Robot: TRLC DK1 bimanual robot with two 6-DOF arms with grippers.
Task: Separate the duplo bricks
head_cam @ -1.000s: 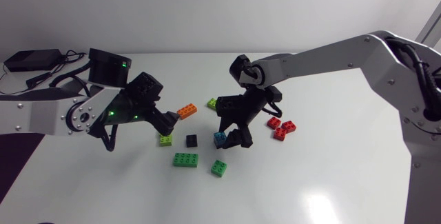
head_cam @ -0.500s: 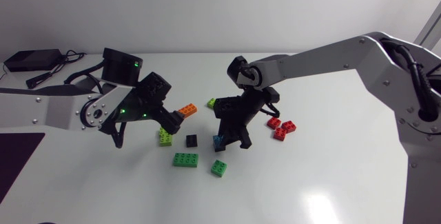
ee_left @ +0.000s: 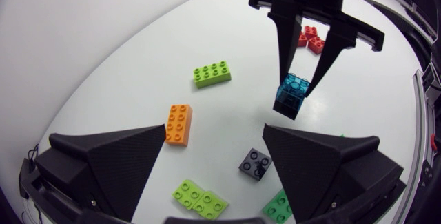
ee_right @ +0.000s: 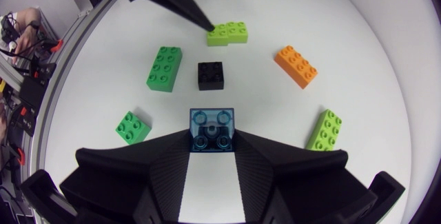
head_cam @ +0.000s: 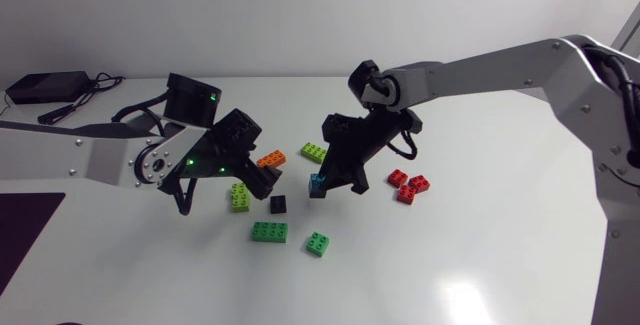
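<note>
My right gripper [ee_right: 211, 145] clamps the blue brick [ee_right: 211, 129], black brick [ee_right: 210, 74] just ahead, while my left gripper [ee_left: 215, 133] is spread wide, holding nothing.

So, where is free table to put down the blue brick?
The table is bare between the green bricks and its near edge, and right of the red bricks. Around the black brick, between left pincer and right pincer, it is crowded.

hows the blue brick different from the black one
The blue brick is see-through blue; the black brick is solid black. The blue brick is clamped between the right gripper's fingers; the black brick lies free on the table. Both are small square four-stud bricks.
</note>
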